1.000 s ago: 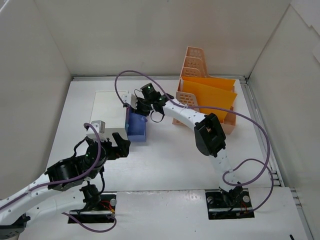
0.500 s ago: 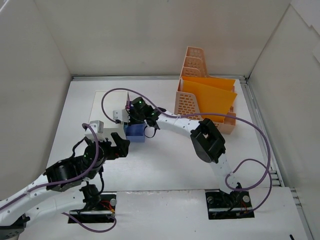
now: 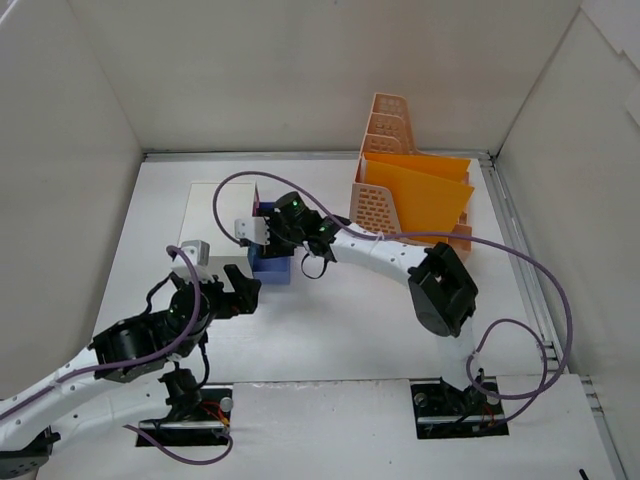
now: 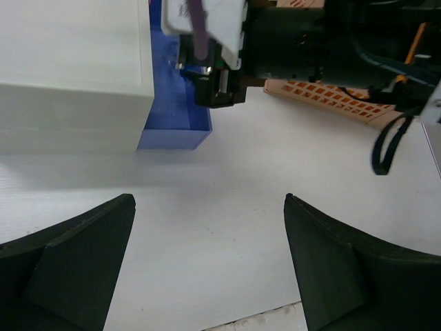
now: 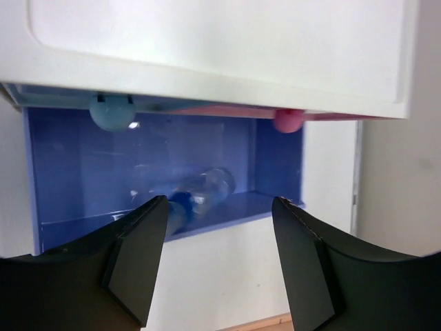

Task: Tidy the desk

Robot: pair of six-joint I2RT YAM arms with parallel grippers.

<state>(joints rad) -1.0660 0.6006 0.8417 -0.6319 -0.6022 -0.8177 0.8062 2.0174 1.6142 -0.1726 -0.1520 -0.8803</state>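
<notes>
The white desk holds a small white drawer unit with its blue drawer pulled out. My right gripper hovers over the drawer, open and empty. In the right wrist view a clear item with a blue end lies blurred inside the drawer. A light blue knob and a pink one sit at the unit's edge. My left gripper is open and empty above bare desk, in front of the drawer.
A peach file rack with orange folders stands at the back right, also in the left wrist view. White walls enclose the desk on three sides. The right arm's purple cable loops above the drawer unit.
My right gripper has moved forward and left from the back of the drawer to above it, then eased slightly right. The left arm has not moved.
</notes>
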